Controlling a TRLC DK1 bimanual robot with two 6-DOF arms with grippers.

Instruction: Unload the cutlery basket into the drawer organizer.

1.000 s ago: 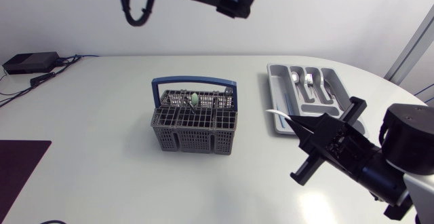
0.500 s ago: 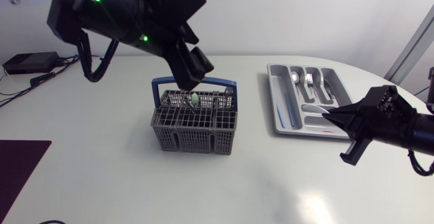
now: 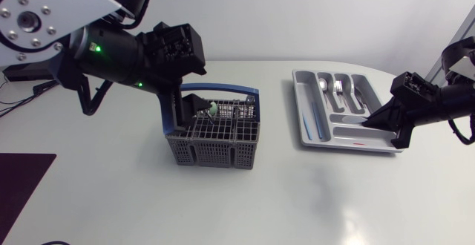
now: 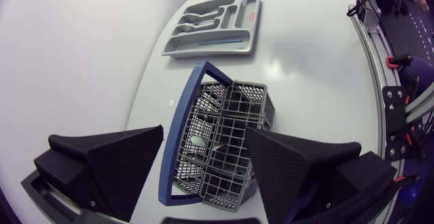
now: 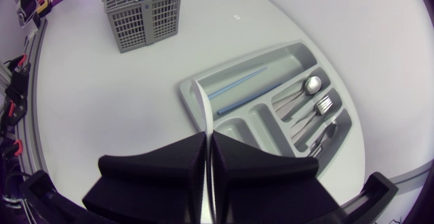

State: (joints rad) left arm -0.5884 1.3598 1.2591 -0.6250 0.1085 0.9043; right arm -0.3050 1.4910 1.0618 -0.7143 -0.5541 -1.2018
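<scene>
The grey cutlery basket (image 3: 214,137) with a blue handle (image 3: 223,90) stands mid-table, holding a green-tipped piece (image 3: 213,109) and some silver cutlery. My left gripper (image 3: 185,117) hangs just over its left half, open; in the left wrist view the basket (image 4: 227,139) lies below, between the wide-spread fingers (image 4: 125,159). The grey drawer organizer (image 3: 308,130) at the right holds a spoon, forks and blue sticks. My right gripper (image 3: 369,122) is over its near right corner, shut on a thin white utensil (image 5: 205,105) that points at the organizer (image 5: 268,108).
A black box (image 3: 33,68) with cables sits at the table's far left corner. A dark mat (image 3: 22,178) lies at the left front edge. Bare white tabletop lies in front of the basket and between basket and organizer.
My left arm came down from above the far edge to just over the basket. My right arm swung right from the organizer's near left side to over its near right part, carrying the white utensil.
</scene>
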